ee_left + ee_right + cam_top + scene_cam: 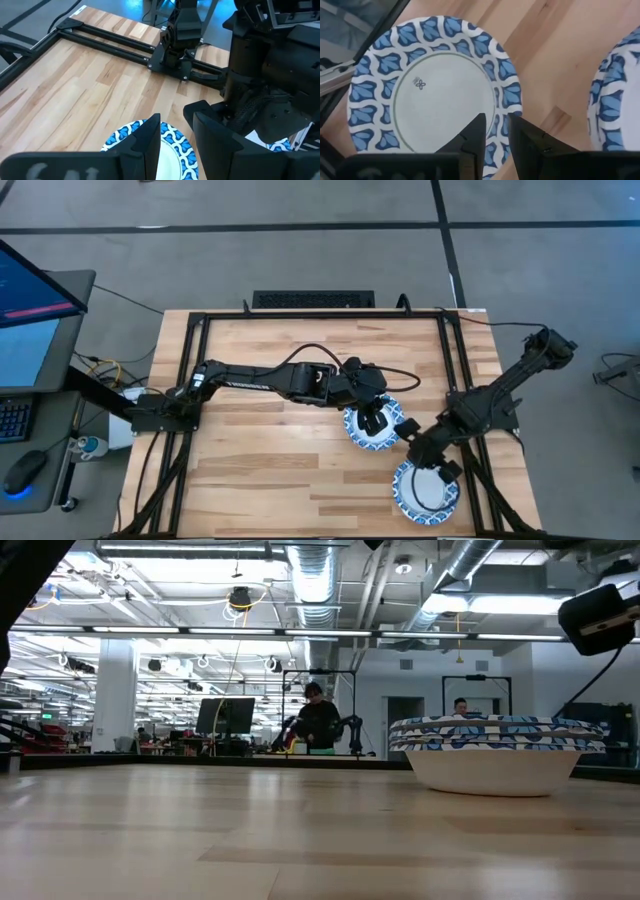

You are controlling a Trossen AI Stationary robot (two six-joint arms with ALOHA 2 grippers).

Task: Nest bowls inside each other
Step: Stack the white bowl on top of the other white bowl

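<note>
Right gripper [495, 131] over bowl [432, 85], small grey mark inside

Two blue-rimmed bowl stacks [370, 428] [425, 492] upright, near each other, table's right-front area.

One bowl stack [368, 428] lies left of and behind another [424, 491].

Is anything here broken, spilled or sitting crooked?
Nothing stands out. One bowl stack sits under the left hand, another under the right hand, both flat on the wooden table. In the low view the stacked rims lie level. No chips or spills show.
</note>
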